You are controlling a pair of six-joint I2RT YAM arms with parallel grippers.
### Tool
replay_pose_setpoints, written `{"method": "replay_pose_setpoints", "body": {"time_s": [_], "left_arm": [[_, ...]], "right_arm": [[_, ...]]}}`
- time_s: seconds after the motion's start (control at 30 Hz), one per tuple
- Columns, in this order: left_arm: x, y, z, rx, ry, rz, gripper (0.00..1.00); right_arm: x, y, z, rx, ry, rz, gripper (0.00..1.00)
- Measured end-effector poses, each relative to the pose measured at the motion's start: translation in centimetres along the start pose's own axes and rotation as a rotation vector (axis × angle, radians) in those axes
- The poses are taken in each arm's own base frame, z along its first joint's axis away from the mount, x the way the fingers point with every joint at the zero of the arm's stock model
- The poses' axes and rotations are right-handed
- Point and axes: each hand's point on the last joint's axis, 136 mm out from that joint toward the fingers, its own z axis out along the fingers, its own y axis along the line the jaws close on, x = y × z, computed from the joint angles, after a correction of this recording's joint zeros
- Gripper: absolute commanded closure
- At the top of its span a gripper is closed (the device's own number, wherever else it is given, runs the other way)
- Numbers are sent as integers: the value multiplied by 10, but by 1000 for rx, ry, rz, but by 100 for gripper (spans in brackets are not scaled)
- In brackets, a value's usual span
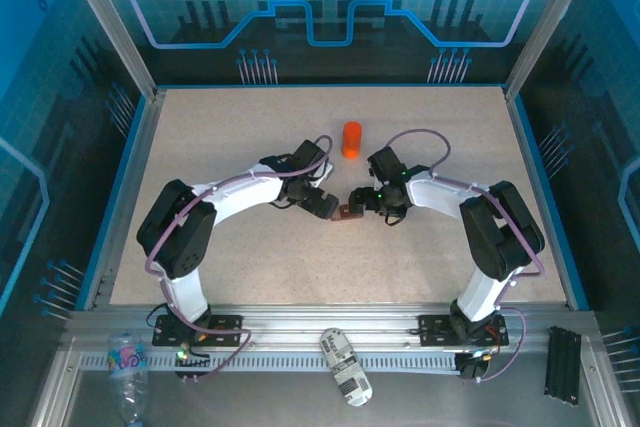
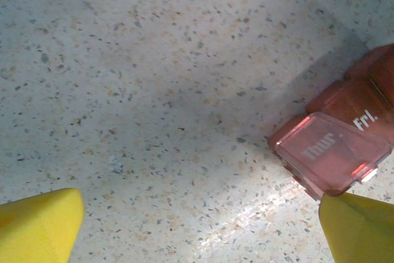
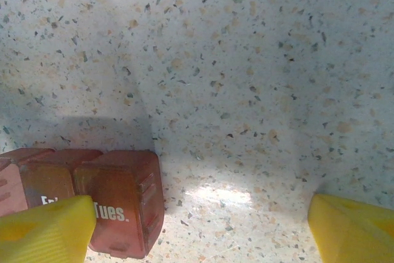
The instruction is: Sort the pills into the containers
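The table [image 2: 154, 90] is speckled, stone-look, mostly matt with a faint sheen. The pill box [image 2: 335, 152] is translucent reddish plastic, smooth and glossy. The fingers [image 3: 49, 229] look like matt yellow plastic, perhaps rubbery.

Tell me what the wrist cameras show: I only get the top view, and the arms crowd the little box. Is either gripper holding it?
Observer: No. The left gripper is open, the pill box off to one side of it.
Operator: And the right?
Observer: The right gripper is open too, over the table, the box at its edge.
Operator: Any markings?
Observer: Lids read Thur, Fri. and Tues.; the Thur lid looks tipped up.
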Motion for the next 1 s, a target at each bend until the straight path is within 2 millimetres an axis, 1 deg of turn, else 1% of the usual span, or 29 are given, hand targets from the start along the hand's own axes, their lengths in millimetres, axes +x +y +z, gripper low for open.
{"method": "replay_pose_setpoints", "body": {"time_s": [0.13, 0.27, 0.4, 0.57, 0.7, 0.83, 1.0], "left_arm": [[-4, 6, 0, 14, -12, -35, 1], [-7, 7, 1, 29, -18, -62, 1], [-5, 6, 9, 37, -5, -66, 1], [-8, 5, 21, 48, 3, -69, 1], [-6, 8, 31, 51, 20, -89, 1], [-7, 9, 32, 56, 19, -107, 1], [-15, 11, 29, 68, 1, -120, 1]], "right_arm": [[0, 0, 0, 5, -2, -4, 10], [0, 0, 0, 5, -2, -4, 10], [0, 0, 0, 5, -2, -1, 10], [0, 1, 0, 5, -2, 3, 10], [0, 1, 0, 4, -1, 5, 10], [0, 1, 0, 3, -1, 7, 10], [0, 3, -1, -3, 6, 4, 8]]}}
